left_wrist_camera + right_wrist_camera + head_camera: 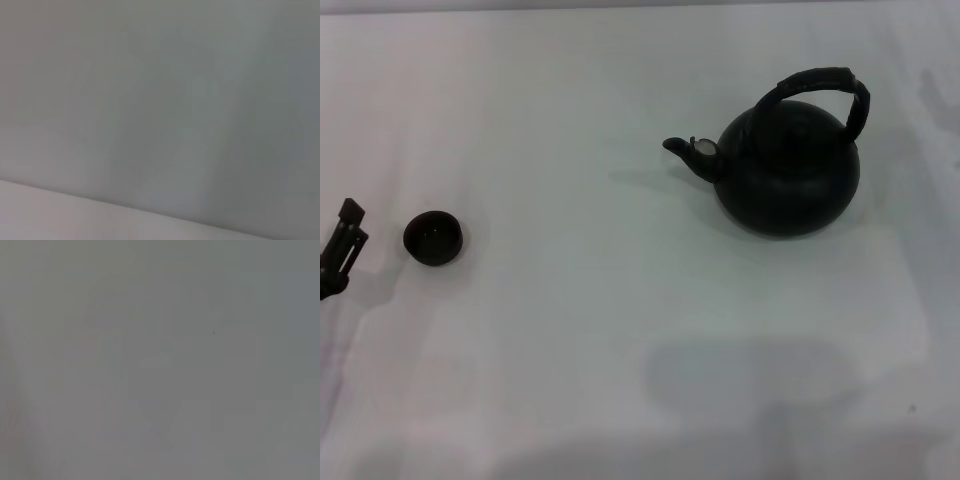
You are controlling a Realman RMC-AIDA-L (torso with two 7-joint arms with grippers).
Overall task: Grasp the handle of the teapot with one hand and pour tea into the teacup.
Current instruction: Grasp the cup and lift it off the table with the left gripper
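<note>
- head cam looks down from above at the white table (pixel 620 330) — teapot (pixel 788 170) on the right, teacup (pixel 433 238) far left
- both wrist cams sit close, facing only plain pale surface — no overlap I can pin down

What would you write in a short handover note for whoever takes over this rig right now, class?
Left gripper: at the table's left edge beside the teacup, holding nothing.
Right gripper: not in view.
Teapot: upright on the white table, right of centre, spout towards the teacup, far apart from it. Handle arched over the top, ungrasped.
Done: nothing yet.
Left: grasp the handle, carry the teapot over, pour.
</note>
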